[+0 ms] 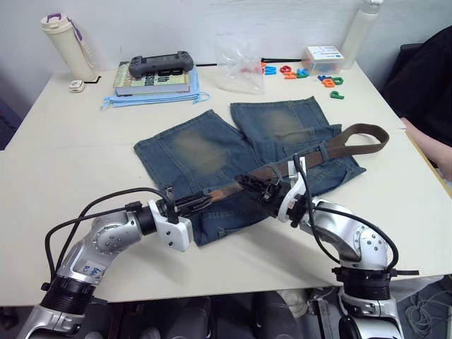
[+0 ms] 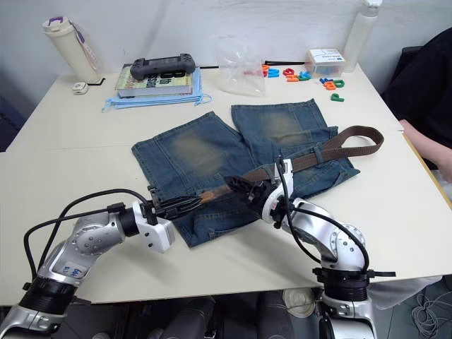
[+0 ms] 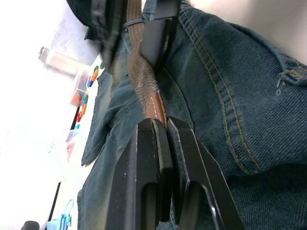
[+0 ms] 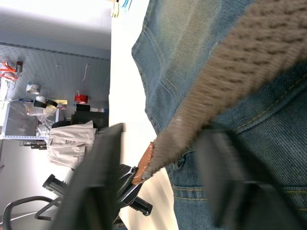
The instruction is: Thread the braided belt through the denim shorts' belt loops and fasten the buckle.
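My left tool (image 1: 205,203) pinches the braided belt (image 1: 332,145) tip, my right tool (image 1: 256,185) spread around the strap; a hard pull could bunch the denim shorts (image 1: 205,152).

Looks like a lab or workshop room. Plain white table (image 1: 63,134), pegboard wall (image 4: 53,62) hung with tools, shelving, and an office chair (image 4: 29,206) behind.

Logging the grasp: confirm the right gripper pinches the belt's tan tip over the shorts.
Not right. The left gripper pinches the braided belt by its tan tip over the denim shorts, as the left wrist view shows.
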